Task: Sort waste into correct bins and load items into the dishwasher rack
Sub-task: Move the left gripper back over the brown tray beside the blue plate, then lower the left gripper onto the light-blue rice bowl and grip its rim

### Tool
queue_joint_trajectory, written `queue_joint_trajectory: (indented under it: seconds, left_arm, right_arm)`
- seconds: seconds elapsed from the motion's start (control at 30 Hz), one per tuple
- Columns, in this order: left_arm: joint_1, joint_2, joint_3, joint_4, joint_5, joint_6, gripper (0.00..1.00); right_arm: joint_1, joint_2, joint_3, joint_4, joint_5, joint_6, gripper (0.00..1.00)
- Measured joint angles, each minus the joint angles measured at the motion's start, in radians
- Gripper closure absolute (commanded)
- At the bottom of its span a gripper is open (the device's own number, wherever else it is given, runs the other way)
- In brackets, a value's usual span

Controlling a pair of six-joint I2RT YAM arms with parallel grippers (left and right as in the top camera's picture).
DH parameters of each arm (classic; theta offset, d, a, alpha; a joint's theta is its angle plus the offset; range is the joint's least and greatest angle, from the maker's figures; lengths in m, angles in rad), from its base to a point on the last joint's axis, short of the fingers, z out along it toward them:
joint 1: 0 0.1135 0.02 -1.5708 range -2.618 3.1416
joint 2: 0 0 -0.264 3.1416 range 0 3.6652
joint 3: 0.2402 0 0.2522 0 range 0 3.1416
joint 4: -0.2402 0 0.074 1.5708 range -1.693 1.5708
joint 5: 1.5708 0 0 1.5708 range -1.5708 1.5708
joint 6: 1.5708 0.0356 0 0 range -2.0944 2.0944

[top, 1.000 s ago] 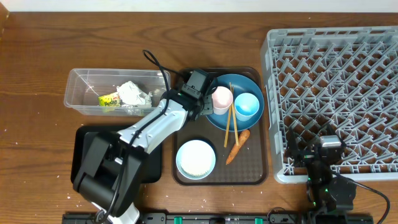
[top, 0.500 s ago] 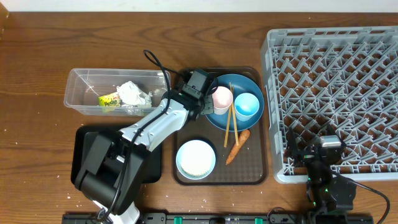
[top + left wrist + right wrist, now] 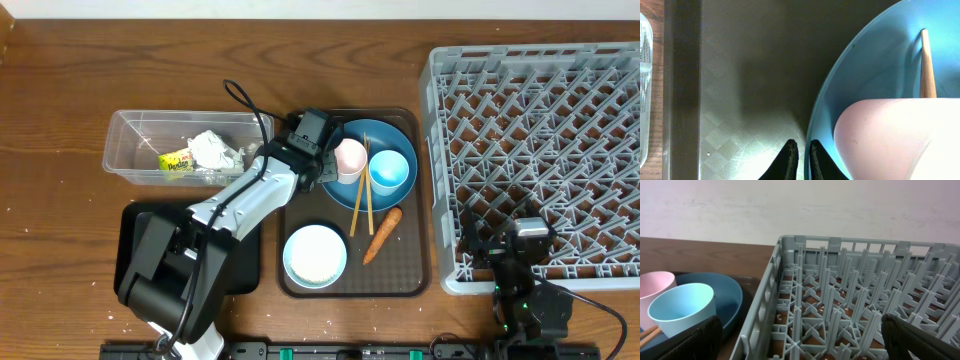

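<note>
Two cups, one plate, one bowl, two bins.

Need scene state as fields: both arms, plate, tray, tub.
left gripper: jaws shut on rim of large dark-blue plate
right gripper: jaws open, holding nothing, by grey plastic dishwasher rack
on plate: small white-pink cup, small light-blue cup, wooden chopsticks
on brown serving tray: plate, light-blue bowl, orange carrot
clear plastic tub: crumpled white tissue, yellow-green wrapper
</note>
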Motion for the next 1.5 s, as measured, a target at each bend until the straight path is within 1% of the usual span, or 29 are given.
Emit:
queue_joint_trajectory:
  seconds: [0.03, 0.33, 0.4, 0.5, 0.53, 0.63, 0.9, 1.03, 1.2, 1.3, 1.5]
  left_arm:
    - [0.000, 0.000, 0.000, 0.000, 0.000, 0.000, 0.91]
    - [0.000, 0.000, 0.000, -0.013, 0.000, 0.000, 0.92]
    - [0.000, -0.002, 0.000, -0.020, 0.000, 0.000, 0.90]
    - [0.000, -0.011, 0.000, -0.036, 0.000, 0.002, 0.83]
    - [0.000, -0.014, 0.000, -0.038, 0.000, 0.003, 0.79]
    - [0.000, -0.027, 0.000, -0.041, 0.000, 0.008, 0.75]
    - [0.000, -0.038, 0.000, -0.047, 0.000, 0.020, 0.73]
    - [0.000, -0.087, 0.000, -0.083, -0.002, 0.047, 0.73]
    - [0.000, -0.235, 0.000, -0.188, -0.023, 0.058, 0.72]
    - [0.000, -0.336, 0.000, -0.327, -0.018, 0.057, 0.73]
    - [-0.003, -0.464, 0.000, -0.582, 0.066, 0.052, 0.75]
  right_arm:
    - [0.000, 0.000, 0.000, 0.000, 0.000, 0.000, 0.01]
    - [0.000, 0.000, 0.000, 0.000, 0.000, 0.000, 0.01]
    - [0.000, 0.000, 0.000, 0.000, 0.000, 0.000, 0.01]
    - [0.000, 0.000, 0.000, 0.000, 0.000, 0.000, 0.01]
    - [0.000, 0.000, 0.000, 0.000, 0.000, 0.000, 0.01]
    - [0.000, 0.000, 0.000, 0.000, 0.000, 0.000, 0.01]
    - [0.000, 0.000, 0.000, 0.000, 0.000, 0.000, 0.01]
    - [0.000, 0.000, 0.000, 0.000, 0.000, 0.000, 0.01]
    - [0.000, 0.000, 0.000, 0.000, 0.000, 0.000, 0.01]
    - [0.000, 0.000, 0.000, 0.001, 0.000, 0.000, 0.01]
    - [0.000, 0.000, 0.000, 0.000, 0.000, 0.000, 0.01]
